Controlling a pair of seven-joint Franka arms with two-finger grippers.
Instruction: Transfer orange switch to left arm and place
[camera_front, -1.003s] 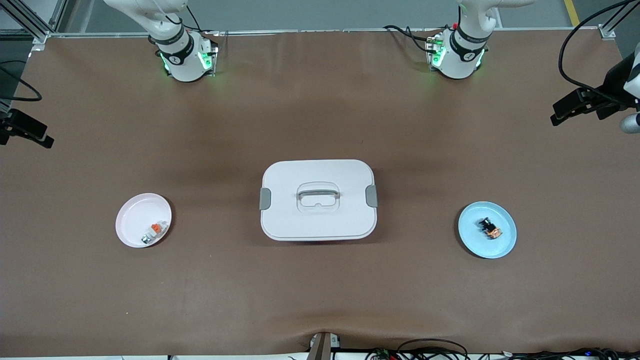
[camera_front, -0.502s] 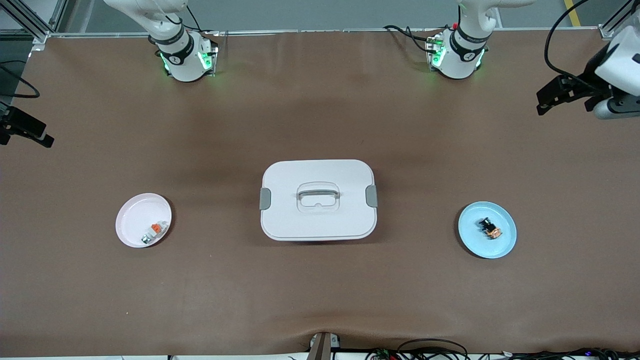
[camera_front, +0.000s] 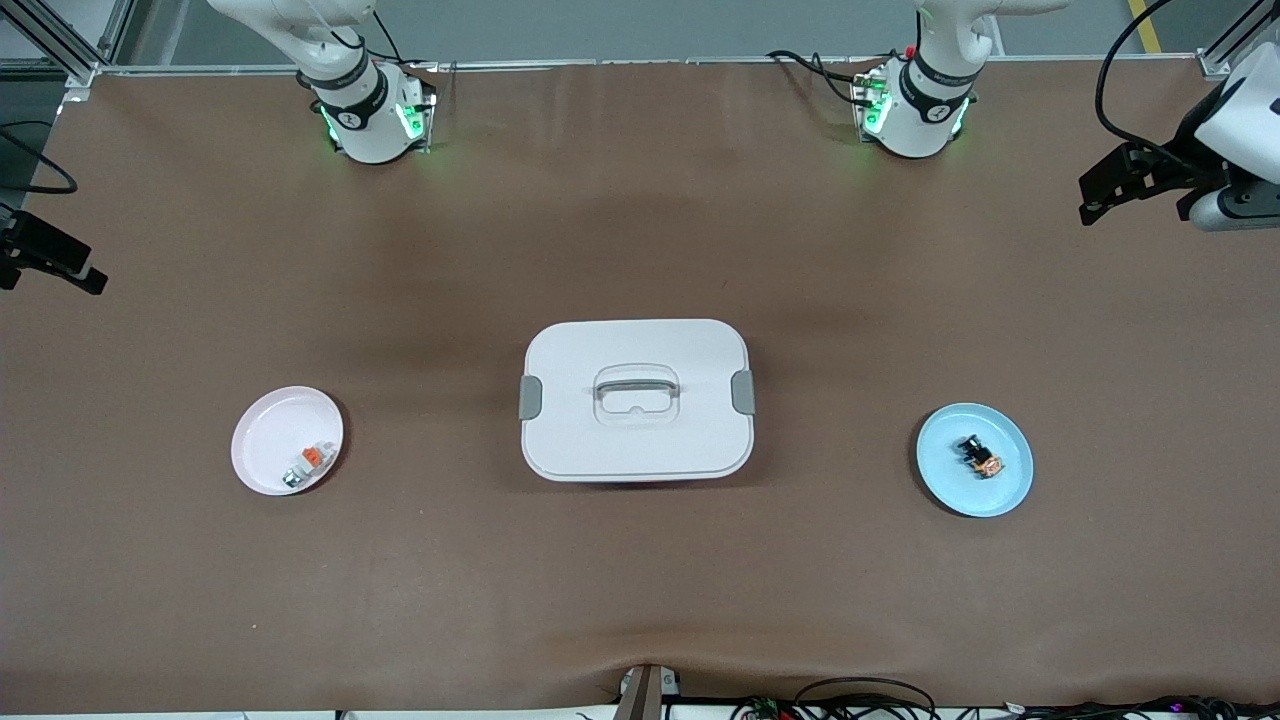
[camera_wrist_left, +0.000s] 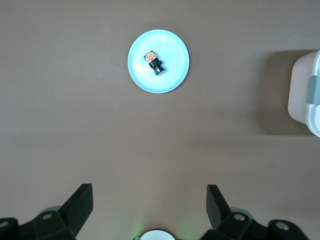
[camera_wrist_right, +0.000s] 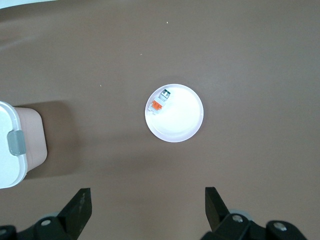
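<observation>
The orange switch (camera_front: 979, 456), tiny and white-grey with an orange part, lies on a pink plate toward the right arm's end of the table. The white box (camera_front: 636, 400) stands shut in the middle. My left gripper (camera_front: 1098, 198) hangs open and empty, high over the table's edge at the left arm's end. In the left wrist view its fingers (camera_wrist_left: 80, 202) stand wide apart, well away from a small black piece and its plate (camera_wrist_left: 171, 75). My right gripper (camera_front: 55, 268) is open and empty (camera_wrist_right: 147, 201) over the right arm's end.
A light blue plate toward the left arm's end holds a small black piece with an orange part; both show in the left wrist view. The box's side shows in both wrist views (camera_wrist_left: 306, 95) (camera_wrist_right: 12, 145). Brown mat covers the table.
My left gripper has shifted at the left arm's end of the table, toward the bases' side, and turned a little. The right gripper, the switch, the plates and the box have not moved.
</observation>
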